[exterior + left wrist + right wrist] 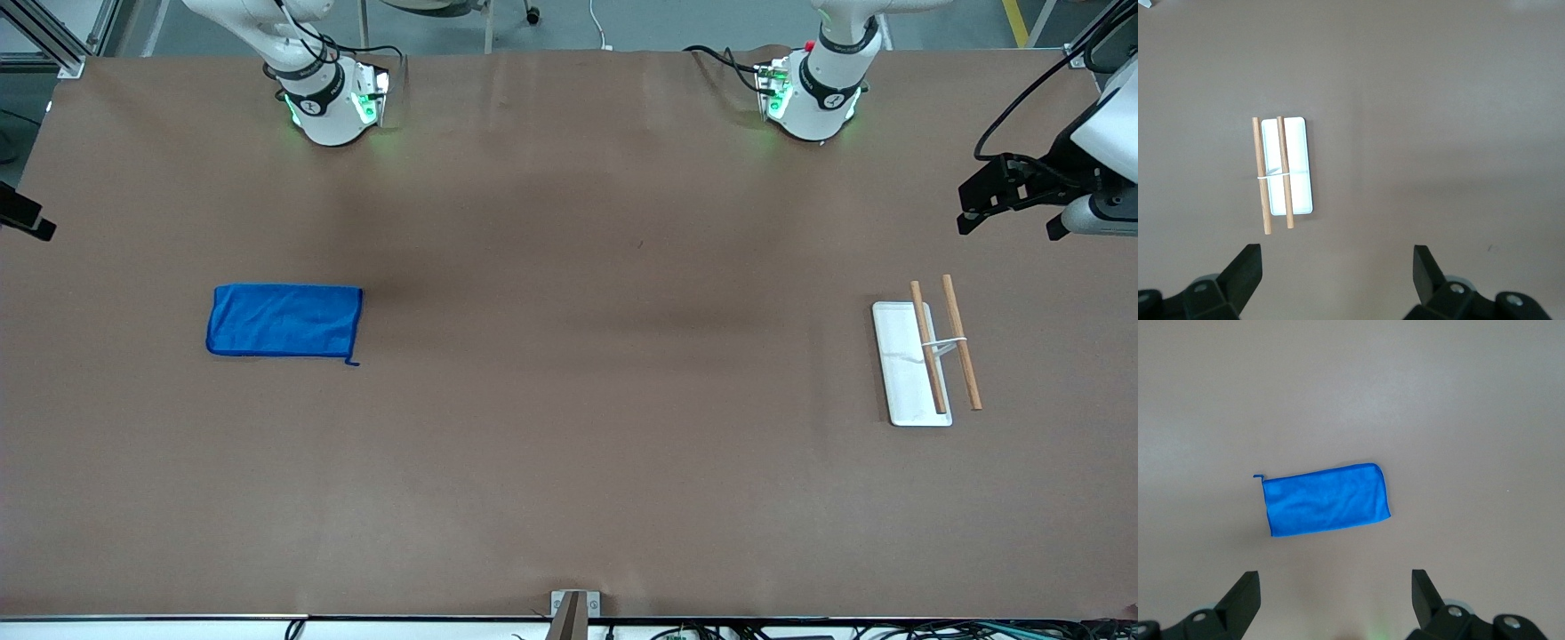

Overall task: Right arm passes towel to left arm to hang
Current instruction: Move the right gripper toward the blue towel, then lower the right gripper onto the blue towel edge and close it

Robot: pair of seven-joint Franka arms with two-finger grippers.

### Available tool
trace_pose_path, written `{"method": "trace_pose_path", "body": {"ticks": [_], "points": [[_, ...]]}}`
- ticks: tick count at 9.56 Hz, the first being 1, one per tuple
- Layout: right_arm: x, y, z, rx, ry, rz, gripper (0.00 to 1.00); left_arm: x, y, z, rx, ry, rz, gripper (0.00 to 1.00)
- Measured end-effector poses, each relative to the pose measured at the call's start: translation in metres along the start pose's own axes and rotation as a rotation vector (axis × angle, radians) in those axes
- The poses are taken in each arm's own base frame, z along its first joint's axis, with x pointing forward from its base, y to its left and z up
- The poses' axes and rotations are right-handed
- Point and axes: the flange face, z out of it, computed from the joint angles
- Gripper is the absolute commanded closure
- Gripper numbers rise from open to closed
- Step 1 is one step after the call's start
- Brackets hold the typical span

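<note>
The bright-blue towel [284,320] lies flat on the brown table toward the right arm's end, its corner loop at the corner nearest the front camera. It also shows in the right wrist view [1327,505]. My right gripper [1336,580] is open and empty, high over the table beside the towel; only a black part of its hand [25,218] shows at the front view's edge. My left gripper [1337,257] is open and empty, held high over the left arm's end of the table [973,209], near the rack.
A small rack with a white base [902,373] and two wooden rods [960,342] stands toward the left arm's end; it also shows in the left wrist view [1298,167]. Both arm bases stand along the table's robot edge.
</note>
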Motion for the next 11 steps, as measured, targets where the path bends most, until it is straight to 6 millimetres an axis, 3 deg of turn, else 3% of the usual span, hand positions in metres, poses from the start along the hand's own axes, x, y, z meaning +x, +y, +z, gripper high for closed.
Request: {"method": "trace_pose_path", "body": {"ticks": [1, 2, 5, 7, 9, 11], "points": [[0.005, -0.004, 0.024, 0.000, -0.018, -0.008, 0.00, 0.000, 0.000, 0.000, 0.000, -0.001, 0.000, 0.00], [0.013, -0.010, 0.059, -0.001, -0.034, -0.019, 0.00, 0.000, 0.000, 0.001, 0.000, -0.001, 0.000, 0.00], [0.020, -0.023, 0.200, 0.000, -0.022, -0.054, 0.00, 0.001, 0.001, 0.001, 0.000, -0.002, 0.002, 0.00], [-0.003, -0.033, 0.293, 0.002, 0.013, -0.086, 0.00, 0.001, 0.001, 0.001, 0.000, -0.002, 0.001, 0.00], [-0.019, -0.037, 0.353, 0.001, -0.015, -0.122, 0.00, 0.001, 0.000, 0.002, 0.000, -0.003, 0.000, 0.00], [-0.012, -0.036, 0.401, -0.003, -0.005, -0.143, 0.00, 0.003, 0.000, 0.004, -0.001, -0.008, 0.000, 0.00]]}}
